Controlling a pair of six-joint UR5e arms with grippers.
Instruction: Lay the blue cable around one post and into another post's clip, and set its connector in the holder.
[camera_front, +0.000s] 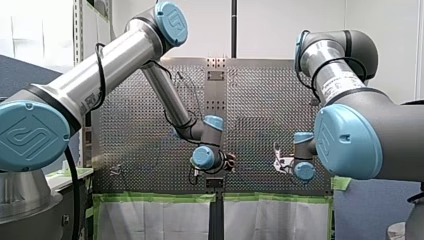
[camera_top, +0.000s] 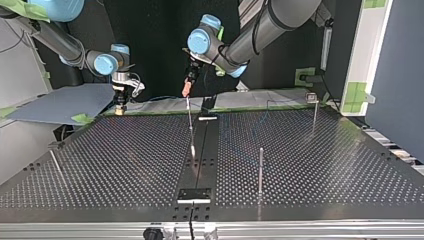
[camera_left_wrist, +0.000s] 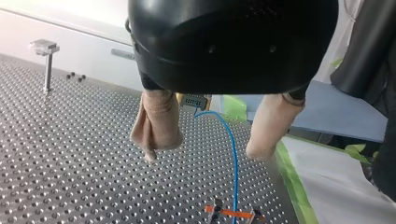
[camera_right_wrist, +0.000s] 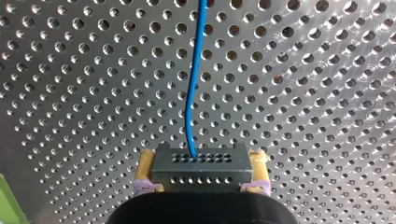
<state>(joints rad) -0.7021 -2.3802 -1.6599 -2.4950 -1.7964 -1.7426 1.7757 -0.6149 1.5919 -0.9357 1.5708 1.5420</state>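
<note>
Right fingers (camera_right_wrist: 146, 169) on grey, hole-dotted connector (camera_right_wrist: 201, 173)

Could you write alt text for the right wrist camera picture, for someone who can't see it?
My right gripper clamps a dark connector between its yellow pads. A blue cable leaves the connector and runs ahead over the perforated table.
</note>
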